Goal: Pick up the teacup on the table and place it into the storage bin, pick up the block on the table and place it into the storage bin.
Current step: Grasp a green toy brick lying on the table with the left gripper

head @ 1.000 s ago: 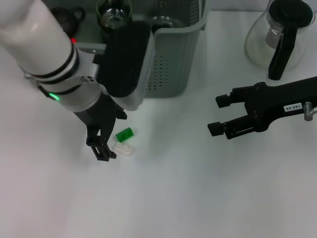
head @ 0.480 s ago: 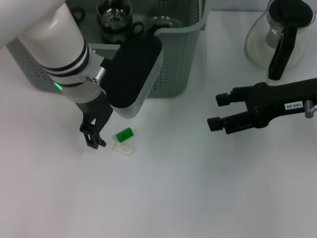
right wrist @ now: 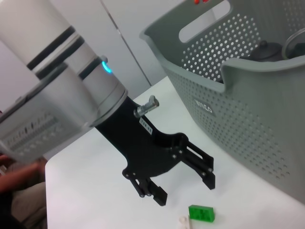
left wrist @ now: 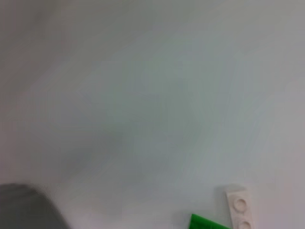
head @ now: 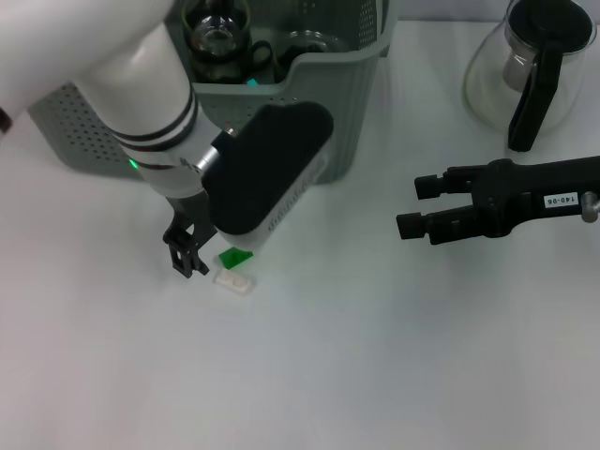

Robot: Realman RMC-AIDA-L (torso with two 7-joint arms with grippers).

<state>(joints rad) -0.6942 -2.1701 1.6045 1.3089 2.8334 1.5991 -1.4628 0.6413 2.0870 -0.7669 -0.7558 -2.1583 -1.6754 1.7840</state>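
Head view shows our left gripper (head: 192, 258), fingers apart, lower left by the green block (head: 234, 257): light, stiff; we pinch its sides.

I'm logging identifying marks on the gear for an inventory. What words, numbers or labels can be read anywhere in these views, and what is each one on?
"140-06": white tag on the right arm, head view; last digits uncertain.
Raised lettering on the storage bin wall, right wrist view: there, but too faint to read.
Small white tag on the left gripper mount, right wrist view: too small to read.
Grey print along the left wrist's white housing, head view: blurred, unreadable.
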